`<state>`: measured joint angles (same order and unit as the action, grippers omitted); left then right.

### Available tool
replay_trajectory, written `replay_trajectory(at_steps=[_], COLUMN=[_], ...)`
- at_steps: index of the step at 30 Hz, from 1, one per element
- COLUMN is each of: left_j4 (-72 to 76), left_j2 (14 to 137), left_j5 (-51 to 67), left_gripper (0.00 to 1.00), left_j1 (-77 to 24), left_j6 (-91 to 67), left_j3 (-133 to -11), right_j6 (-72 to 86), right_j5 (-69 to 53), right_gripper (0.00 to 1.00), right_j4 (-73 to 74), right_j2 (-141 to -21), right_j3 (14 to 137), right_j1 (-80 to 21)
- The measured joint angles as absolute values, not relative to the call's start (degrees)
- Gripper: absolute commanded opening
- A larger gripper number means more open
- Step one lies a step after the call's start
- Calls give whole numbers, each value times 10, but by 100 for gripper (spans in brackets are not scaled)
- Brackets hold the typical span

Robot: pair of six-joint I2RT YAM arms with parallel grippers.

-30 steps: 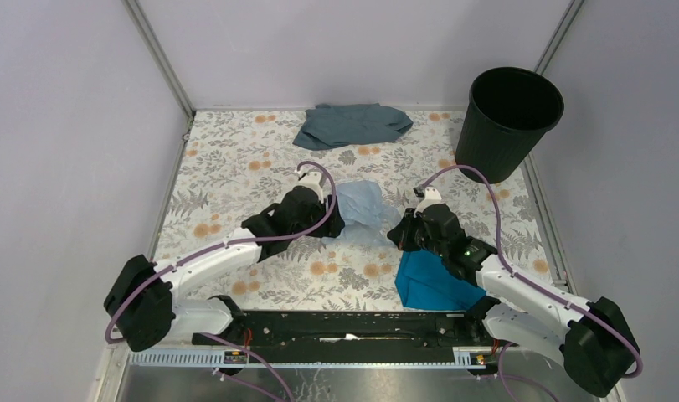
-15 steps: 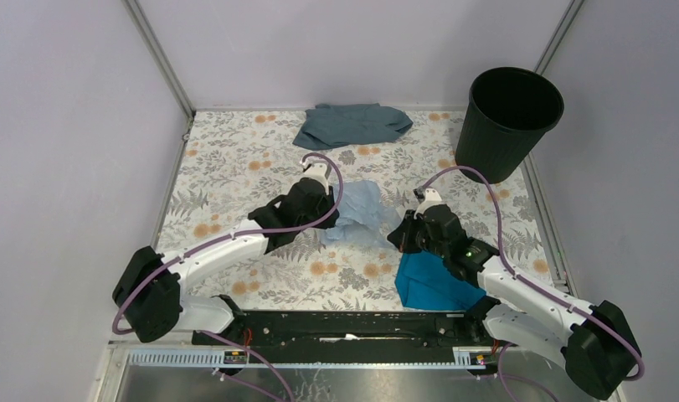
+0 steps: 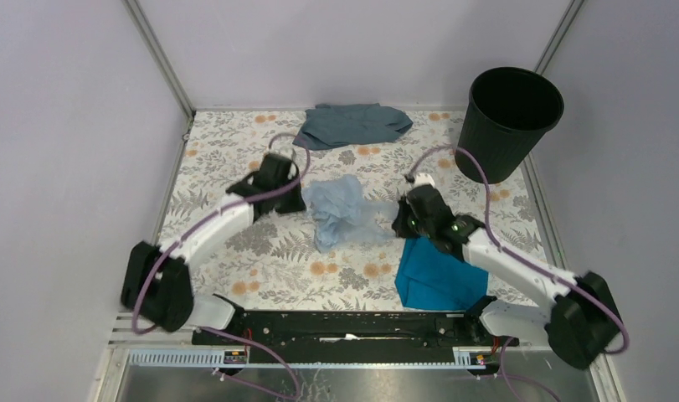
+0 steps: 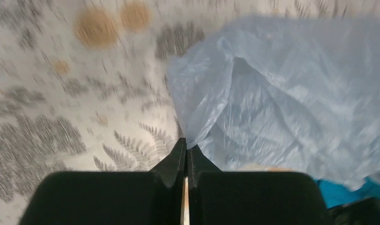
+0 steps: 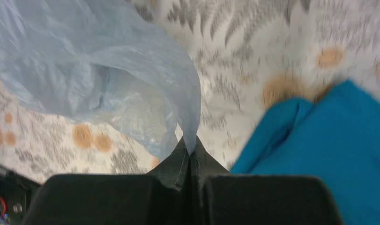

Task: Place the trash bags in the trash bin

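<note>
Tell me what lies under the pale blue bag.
The flowered table cover shows beneath the trash bag, dimly through its film. The left claw and right claw pinch its edges. Whatever lies under its crumpled middle is covered.

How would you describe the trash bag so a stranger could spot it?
From the tall black trash bin at the far right corner, look to the middle of the flowered table. The trash bag is there, pinched by the left pincer and the right pincer. Unlike the opaque teal cloth and grey-blue cloth, it is thin, wrinkled, see-through pale blue film.
</note>
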<state>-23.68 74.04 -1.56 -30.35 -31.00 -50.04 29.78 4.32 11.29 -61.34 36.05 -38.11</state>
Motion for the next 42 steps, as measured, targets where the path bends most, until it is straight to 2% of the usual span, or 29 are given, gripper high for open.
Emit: replay_trajectory(at_steps=[2, 6, 8, 10, 12, 15, 18, 22, 25, 27, 28, 30, 32, 35, 37, 42], left_j4=[-280, -344, -327, -264, -187, -121, -92, -113, -246, -331, -371, -385, -356, -237, -177, -86], left_j2=[805, 912, 911, 846, 734, 552, 495, 600, 699, 697, 697, 708, 730, 708, 642, 483], left_j5=[39, 120, 121, 107, 93, 67, -2, 30, 66, 83, 93, 117, 143, 163, 160, 122], left_gripper=[0, 0, 0, 0, 0, 0, 0, 0, 0, 0, 0, 0, 0, 0, 0, 0], left_j1=[-242, -153, -138, -153, -191, -233, -208, -158, -138, -137, -137, -138, -138, -138, -138, -138], left_j6=[-304, -305, -303, -293, -278, -260, -266, -290, -303, -303, -300, -293, -285, -282, -283, -290], left_j3=[-586, -861, -974, -1004, -948, -818, -732, -574, -466, -487, -541, -701, -897, -1047, -1030, -823], right_j6=[280, 226, 195, 172, 153, 129, 122, 144, 160, 160, 154, 138, 116, 98, 92, 105], right_j5=[62, 103, 113, 108, 79, 21, 21, 23, -8, -11, -11, -6, -5, -11, -12, -8], right_gripper=[0, 0, 0, 0, 0, 0, 0, 0, 0, 0, 0, 0, 0, 0, 0, 0], right_j4=[137, 245, 264, 253, 199, 76, -28, -24, 51, 126, 166, 224, 237, 171, 120, -36], right_j2=[-689, -873, -912, -897, -823, -668, -604, -743, -868, -878, -877, -883, -895, -865, -794, -621], right_j3=[443, 777, 934, 1011, 999, 855, 724, 641, 583, 587, 616, 742, 943, 1093, 1082, 840], right_j1=[-377, -357, -355, -356, -358, -359, -361, -357, -355, -355, -355, -355, -355, -355, -355, -356])
